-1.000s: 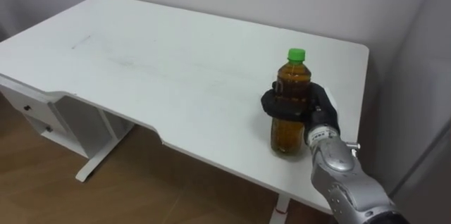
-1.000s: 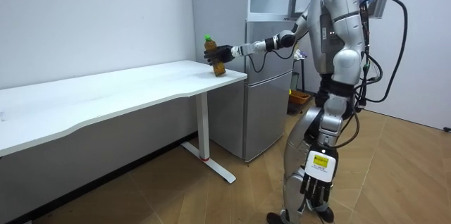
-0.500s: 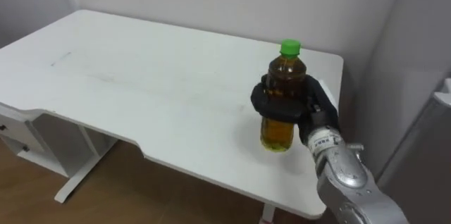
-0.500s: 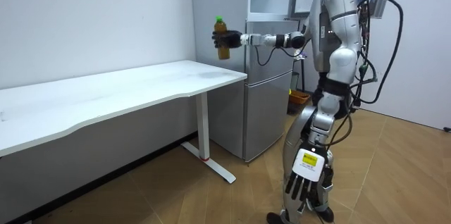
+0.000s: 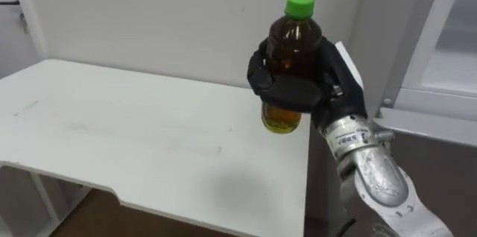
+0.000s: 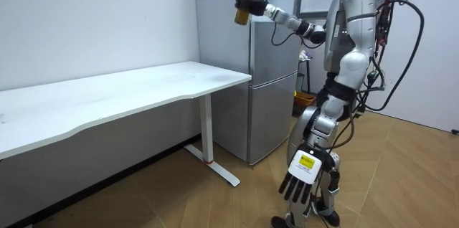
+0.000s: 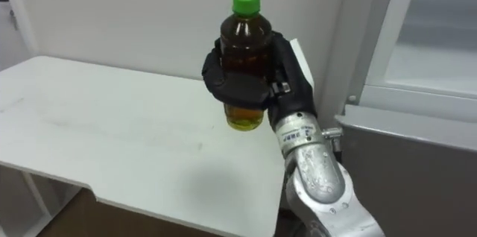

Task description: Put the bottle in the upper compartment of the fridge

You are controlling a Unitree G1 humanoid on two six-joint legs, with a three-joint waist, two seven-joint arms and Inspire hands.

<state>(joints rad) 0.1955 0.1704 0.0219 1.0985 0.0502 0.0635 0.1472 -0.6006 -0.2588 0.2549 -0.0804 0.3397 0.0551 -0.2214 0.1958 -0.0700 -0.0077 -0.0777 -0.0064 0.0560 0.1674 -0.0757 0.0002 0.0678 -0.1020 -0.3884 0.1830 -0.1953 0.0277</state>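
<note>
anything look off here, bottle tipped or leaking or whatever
Nothing stands out. The bottle is upright with its green cap on, and the right hand is curled round its middle, holding it above the end of the white table near the fridge. No spill shows. The left hand hangs open by the robot's side.

I see a white desk (image 5: 112, 133) stretching left along the pale far wall (image 5: 149, 13), its white leg (image 6: 206, 131) standing on wood flooring (image 6: 179, 206).

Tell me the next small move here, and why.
Probably carry the bottle rightward into the upper fridge compartment, which looks open: the right hand is curled round it, holding it upright above the table, beside that compartment.
</note>
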